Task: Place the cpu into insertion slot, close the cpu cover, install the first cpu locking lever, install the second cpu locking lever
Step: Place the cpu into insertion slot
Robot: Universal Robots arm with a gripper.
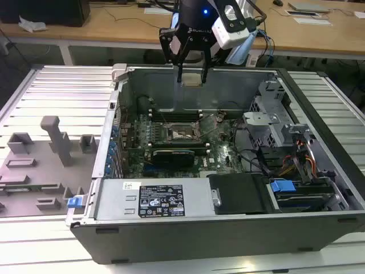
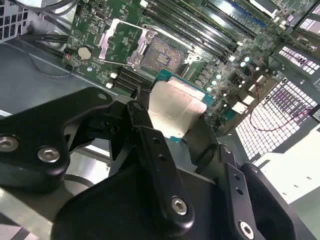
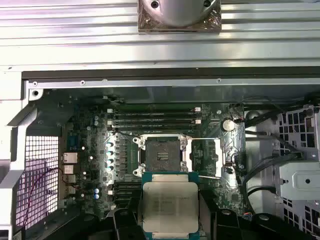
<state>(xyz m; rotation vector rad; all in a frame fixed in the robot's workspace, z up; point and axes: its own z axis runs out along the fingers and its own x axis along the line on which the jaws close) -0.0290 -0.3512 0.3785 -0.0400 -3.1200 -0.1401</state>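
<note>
legible text: none | sticker [image 1: 161, 200]: print too small; cpu [image 3: 170, 207] face: perhaps faint markings

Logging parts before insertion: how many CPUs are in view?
1: the cpu, held by the gripper above the open computer case; the insertion slot holds none.

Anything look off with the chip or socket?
Nothing stands out. The cpu sits square in the gripper above the case; the insertion slot is bare, its cpu cover swung open beside it.
</note>
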